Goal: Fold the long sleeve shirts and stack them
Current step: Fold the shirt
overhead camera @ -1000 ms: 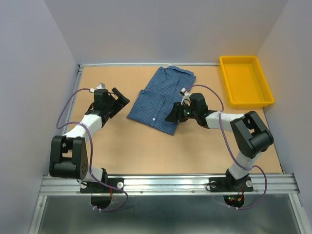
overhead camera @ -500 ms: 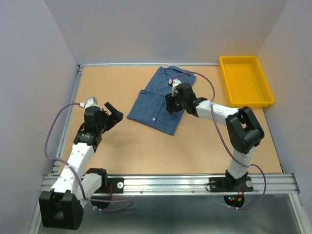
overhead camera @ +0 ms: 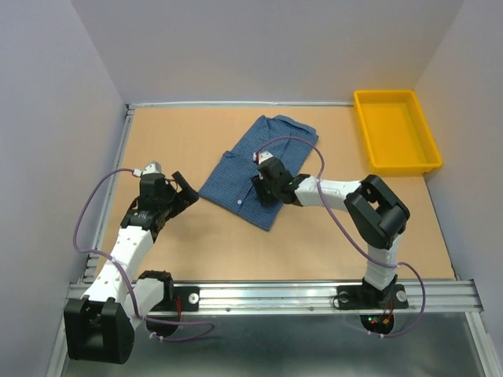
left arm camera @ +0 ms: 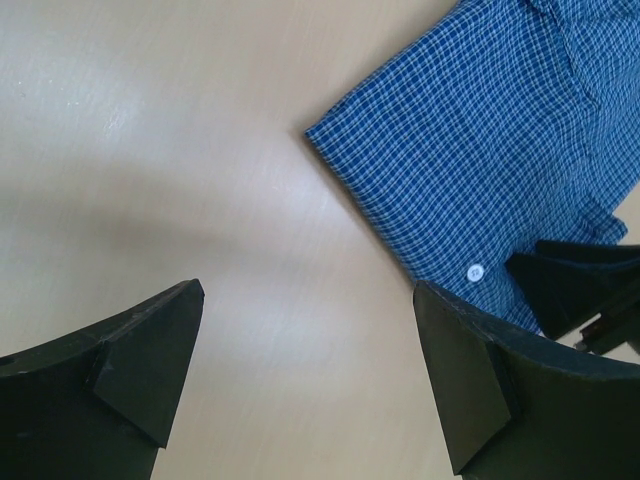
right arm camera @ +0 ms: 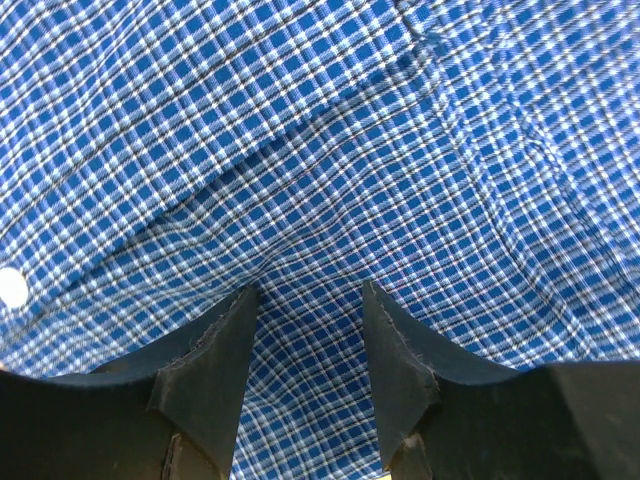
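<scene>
right of the shirt (overhead camera: 232,173), yellow bin (overhead camera: 395,129)

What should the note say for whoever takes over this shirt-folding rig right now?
Left gripper: open, empty, above bare table just left of the shirt.
Right gripper: jaws part open, tips down on the shirt's middle, cloth puckered between them; no firm grip seen.
Shirt: flat mid-table, looks folded, collar toward the far edge. Yellow bin at far right is empty.
Left: stacking; only one shirt in view.
</scene>
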### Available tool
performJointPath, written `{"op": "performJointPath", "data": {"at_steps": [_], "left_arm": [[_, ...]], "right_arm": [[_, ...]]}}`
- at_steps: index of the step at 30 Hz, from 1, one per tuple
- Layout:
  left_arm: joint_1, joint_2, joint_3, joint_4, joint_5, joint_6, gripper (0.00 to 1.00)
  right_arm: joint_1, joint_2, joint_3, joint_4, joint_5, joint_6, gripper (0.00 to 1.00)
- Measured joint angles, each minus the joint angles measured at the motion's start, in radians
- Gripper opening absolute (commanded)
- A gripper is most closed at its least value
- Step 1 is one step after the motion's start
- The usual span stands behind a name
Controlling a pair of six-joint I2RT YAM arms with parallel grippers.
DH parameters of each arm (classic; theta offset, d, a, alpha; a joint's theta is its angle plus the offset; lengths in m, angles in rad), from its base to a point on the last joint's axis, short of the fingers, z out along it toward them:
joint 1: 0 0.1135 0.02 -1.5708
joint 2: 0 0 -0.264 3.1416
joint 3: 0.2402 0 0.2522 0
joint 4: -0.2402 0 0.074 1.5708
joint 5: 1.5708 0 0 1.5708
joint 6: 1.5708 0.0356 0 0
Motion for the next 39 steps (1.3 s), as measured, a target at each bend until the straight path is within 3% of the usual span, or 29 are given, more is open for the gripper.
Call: {"op": "performJointPath", "data": {"at_steps": [8, 14, 23, 28, 30, 39], "left_arm": [[0.000, 0.019, -0.031, 0.039, 0.055, -0.014, 0.98], [0.000, 0.026, -0.111, 0.076, 0.108, -0.063, 0.96], [-0.023, 0.079, -0.174, 0.133, 0.145, -0.119, 0.88], [-0.043, 0.158, -0.183, 0.177, 0.150, -0.132, 0.65], [-0.043, 0.194, -0.175, 0.194, 0.151, -0.130, 0.64], [-0.043, 0.526, 0.080, 0.222, 0.093, -0.068, 0.60]], "right_arm": [[0.188, -0.045, -0.018, -0.099, 0.009, 0.254, 0.52], [0.248, -0.046, 0.051, -0.184, -0.021, 0.349, 0.54], [0.226, -0.130, 0.135, -0.201, 0.047, 0.245, 0.57], [0.165, -0.184, 0.134, -0.202, 0.066, 0.193, 0.57], [0.140, -0.196, 0.132, -0.203, 0.071, 0.182, 0.57], [0.113, -0.276, 0.035, -0.207, 0.086, 0.164, 0.57]]}}
